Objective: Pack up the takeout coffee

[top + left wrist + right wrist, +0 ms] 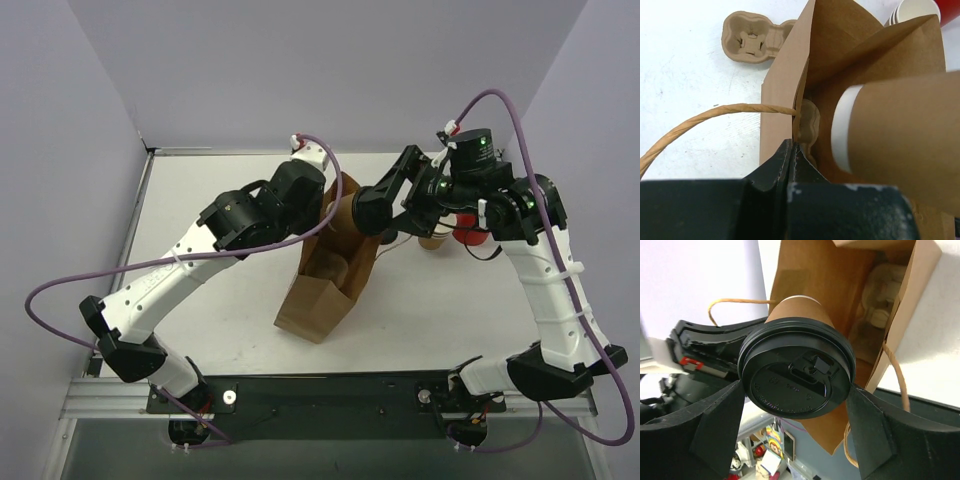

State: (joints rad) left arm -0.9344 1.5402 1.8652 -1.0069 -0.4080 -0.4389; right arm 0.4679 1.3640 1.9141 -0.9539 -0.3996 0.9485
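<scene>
The takeout coffee (797,372), a brown paper cup with a black lid, is held sideways with my right gripper (797,390) shut on it, its fingers (722,412) pressing the lid's rim. The cup (345,213) has its bottom end inside the mouth of the brown paper bag (320,295); in the left wrist view the cup (900,130) fills the right side. My left gripper (792,150) is shut on the bag's edge (785,85), holding the mouth open. A pulp cup carrier (880,300) lies inside the bag.
A second pulp carrier (752,42) lies on the table beyond the bag. A stack of tan paper cups (432,240) and a red cup (468,235) stand under the right arm. Purple walls enclose the table on three sides.
</scene>
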